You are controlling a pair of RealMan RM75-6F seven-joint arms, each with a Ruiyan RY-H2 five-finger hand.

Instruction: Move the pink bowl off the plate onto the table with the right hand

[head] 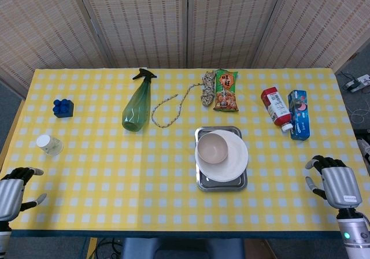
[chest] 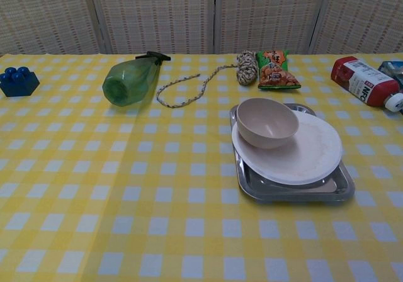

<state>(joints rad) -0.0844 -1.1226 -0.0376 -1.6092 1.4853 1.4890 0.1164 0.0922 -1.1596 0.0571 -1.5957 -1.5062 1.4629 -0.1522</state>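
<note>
The pale pink bowl [head: 212, 147] [chest: 267, 122] stands upright on the left part of a white plate [head: 233, 161] [chest: 308, 158]. That plate lies on a square metal tray [head: 222, 181] [chest: 296, 192] in the middle of the yellow checked table [head: 115, 172]. My right hand [head: 333, 182] hangs at the table's front right corner, well right of the bowl, fingers apart and holding nothing. My left hand [head: 14, 185] sits at the front left corner, fingers loosely curled around nothing. Neither hand shows in the chest view.
A green spray bottle [head: 137, 104] [chest: 129, 79] lies back left of the tray, with a rope [head: 173, 106] beside it. A snack bag [head: 225, 91], a red bottle [head: 276, 107] and a blue box [head: 298, 114] lie behind. A blue block [head: 63, 107] and a small cup [head: 48, 144] sit far left.
</note>
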